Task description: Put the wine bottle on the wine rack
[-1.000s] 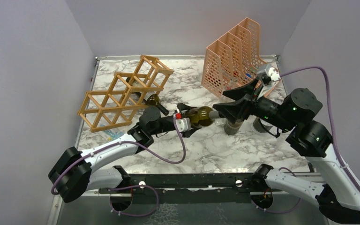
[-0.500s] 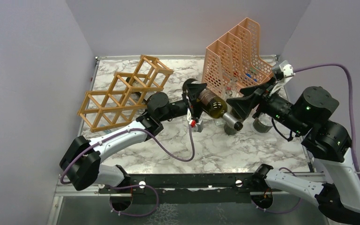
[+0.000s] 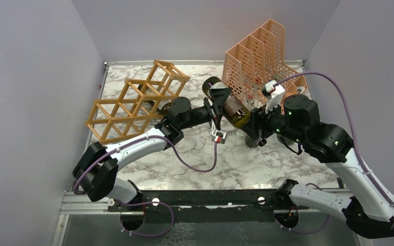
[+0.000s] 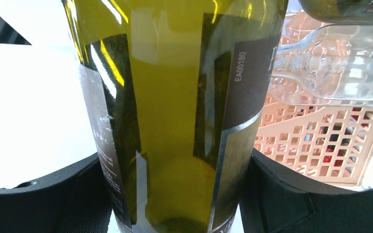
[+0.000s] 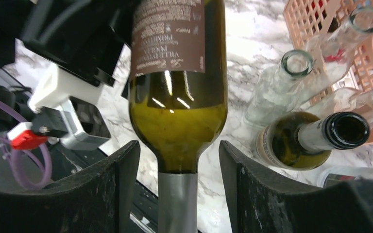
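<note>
The left gripper (image 4: 175, 191) is clamping the bottle (image 3: 233, 110) in the air near the far edge's middle, well apart from the rack (image 3: 133, 102) by the far-left corner. The right gripper (image 5: 177, 194) is straddling its neck, fingers not yet closed. Letting go early is risking a drop onto the standing bottles (image 5: 296, 141).

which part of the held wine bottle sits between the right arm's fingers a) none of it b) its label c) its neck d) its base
c: in the right wrist view the wine bottle has its neck between the right fingers, a gap on each side.
</note>
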You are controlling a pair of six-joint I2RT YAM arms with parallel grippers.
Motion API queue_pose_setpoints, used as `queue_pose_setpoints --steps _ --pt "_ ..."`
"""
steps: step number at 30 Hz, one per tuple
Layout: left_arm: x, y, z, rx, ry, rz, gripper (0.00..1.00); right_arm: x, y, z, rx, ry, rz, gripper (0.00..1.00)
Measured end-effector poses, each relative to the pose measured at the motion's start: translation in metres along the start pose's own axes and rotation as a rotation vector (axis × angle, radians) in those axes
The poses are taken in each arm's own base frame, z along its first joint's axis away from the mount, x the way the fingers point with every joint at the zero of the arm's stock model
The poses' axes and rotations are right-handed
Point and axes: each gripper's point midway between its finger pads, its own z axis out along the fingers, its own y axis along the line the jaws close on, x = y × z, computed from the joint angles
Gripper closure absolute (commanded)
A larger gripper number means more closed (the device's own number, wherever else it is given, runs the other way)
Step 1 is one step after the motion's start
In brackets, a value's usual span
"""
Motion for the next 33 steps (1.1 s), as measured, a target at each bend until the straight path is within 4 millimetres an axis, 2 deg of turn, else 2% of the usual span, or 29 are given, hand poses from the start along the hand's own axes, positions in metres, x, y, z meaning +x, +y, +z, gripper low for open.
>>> queue_pose_setpoints --steps 5,12,18,19,21,22,23,24,26,28,29,30,33 --pt "0.001 0.001 0.000 0.006 0.002 0.040 1.00 0.024 -0.003 0.014 0.012 0.087 -0.007 0.42" --pt "0.004 -0.005 -0.001 0.032 0.010 0.047 1.00 0.046 -0.001 0.031 0.000 0.166 -0.009 0.52" --pt "0.010 -0.011 -0.003 0.055 0.035 0.043 1.00 0.062 -0.001 0.044 -0.006 0.207 -0.003 0.53" --pt "0.011 -0.014 -0.004 0.066 0.037 0.037 1.00 0.063 -0.001 0.046 -0.005 0.209 -0.001 0.58" --pt "0.013 -0.018 -0.005 0.082 0.047 0.029 1.00 0.066 -0.001 0.048 -0.003 0.215 0.003 0.84" --pt "0.016 -0.020 -0.006 0.089 0.057 0.024 1.00 0.067 -0.001 0.049 -0.001 0.222 0.003 0.93" --pt "0.017 -0.021 -0.007 0.094 0.062 0.020 1.00 0.068 -0.002 0.050 0.000 0.223 0.003 0.98" --pt "0.018 -0.023 -0.007 0.100 0.064 0.013 1.00 0.069 -0.001 0.051 0.001 0.224 0.011 0.99" --pt "0.019 -0.025 -0.007 0.109 0.067 0.007 0.68 0.069 -0.002 0.052 0.006 0.225 0.012 0.99" --pt "0.019 -0.024 -0.007 0.109 0.067 0.007 0.43 0.068 -0.003 0.052 0.013 0.219 0.015 0.99" --pt "0.019 -0.024 -0.007 0.109 0.067 0.008 0.12 0.067 -0.004 0.052 0.016 0.214 0.015 0.99" --pt "0.019 -0.023 -0.007 0.107 0.067 0.009 0.02 0.066 -0.004 0.051 0.017 0.210 0.016 0.99" --pt "0.018 -0.016 -0.007 0.079 0.067 -0.025 0.01 0.062 -0.005 0.051 0.028 0.187 0.018 0.99"
